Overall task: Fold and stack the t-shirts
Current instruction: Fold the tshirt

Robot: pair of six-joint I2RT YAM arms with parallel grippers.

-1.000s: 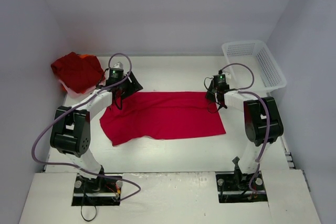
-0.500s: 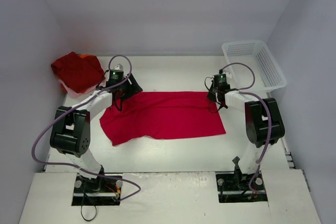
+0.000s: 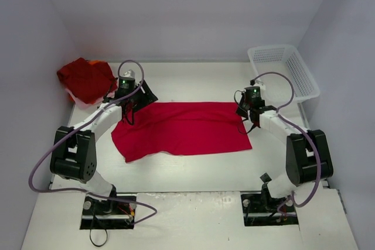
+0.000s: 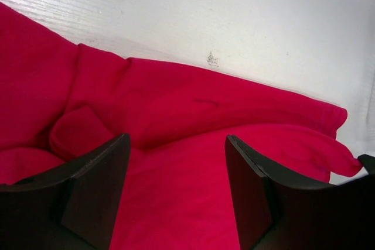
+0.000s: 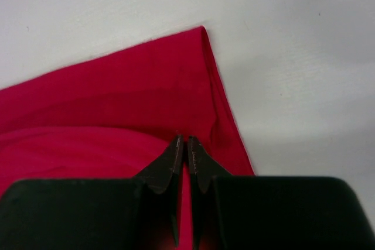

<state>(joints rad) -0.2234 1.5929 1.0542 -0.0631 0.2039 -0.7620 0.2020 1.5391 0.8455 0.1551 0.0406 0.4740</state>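
Looked onto a white surface point(image 3: 193, 168) boxed in by pale walls. Found a white mesh basket point(image 3: 284, 68) at the far right corner and a heap of darker red shirts point(image 3: 87, 79) at the far left, well apart from the spread t-shirt point(image 3: 181, 130) lying mid-surface. Noted the left gripper point(image 4: 176, 162) hanging agape over the bunched far left edge, clasping nothing. Noted the right gripper point(image 5: 186, 144) pinched tight on cloth near the far right corner. Compared with a second earlier: right jaws closed, right elbow swung outward, shirt unmoved.
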